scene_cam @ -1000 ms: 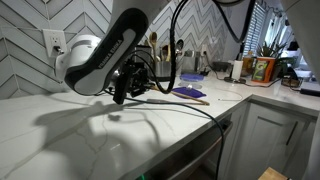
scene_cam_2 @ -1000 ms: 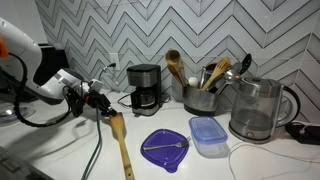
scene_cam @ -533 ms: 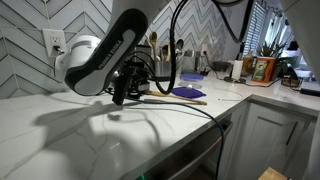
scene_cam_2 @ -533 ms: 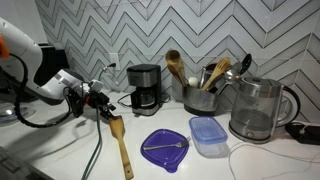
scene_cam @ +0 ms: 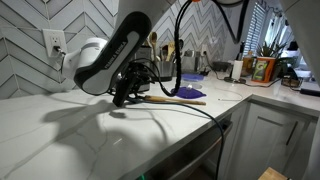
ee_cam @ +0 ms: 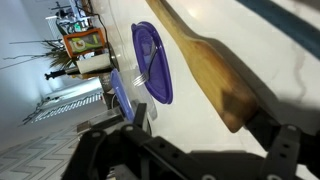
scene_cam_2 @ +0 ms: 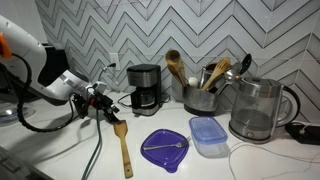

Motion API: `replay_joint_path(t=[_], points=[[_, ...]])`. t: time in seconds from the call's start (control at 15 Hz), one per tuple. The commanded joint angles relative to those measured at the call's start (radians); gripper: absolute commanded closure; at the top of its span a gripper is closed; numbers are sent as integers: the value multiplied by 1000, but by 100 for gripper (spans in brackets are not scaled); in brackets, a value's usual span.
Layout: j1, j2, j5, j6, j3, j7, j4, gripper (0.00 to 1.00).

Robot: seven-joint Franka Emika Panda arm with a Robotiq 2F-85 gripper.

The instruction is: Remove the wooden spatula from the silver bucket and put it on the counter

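Observation:
The wooden spatula (scene_cam_2: 122, 150) lies flat on the white counter (scene_cam_2: 55, 150), blade toward the arm, handle toward the front edge. It also shows on the counter (scene_cam: 100, 135) as the spatula (scene_cam: 182, 99). My gripper (scene_cam_2: 105, 108) hovers just above the blade end with its jaws open and holds nothing. In the wrist view the spatula (ee_cam: 205, 65) runs away from my gripper (ee_cam: 190, 140), its blade tip between the spread fingers (ee_cam: 278, 138). The silver bucket (scene_cam_2: 200, 99) stands by the wall with other wooden utensils in it.
A black coffee maker (scene_cam_2: 146, 88) stands next to the bucket, a glass kettle (scene_cam_2: 258, 110) farther along. A purple lid (scene_cam_2: 163, 148) with a utensil on it and a blue container (scene_cam_2: 207, 135) lie beside the spatula. A cable runs over the counter edge.
The jaws have opened and let go of the spatula, which now rests flat on the counter. The arm has lowered slightly.

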Motion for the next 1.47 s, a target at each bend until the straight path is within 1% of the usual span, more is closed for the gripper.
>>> replay_joint_path(t=[0.0,0.2,0.4,0.53,0.8,0.93,1.13,1.4], points=[[-26,-32,55,85,-10,64,-39,0],[-38,-89,99,118,-9,54,-51,0],[-43,-164,152,110,-11,32,-55,0],[-53,-224,197,108,-8,-7,-57,0],[-77,-346,315,114,-12,-143,-61,0],[-90,-402,366,94,-19,-234,-56,0],[-101,-481,411,50,-26,-391,-42,0],[-118,-580,465,83,-32,-542,-51,0]])
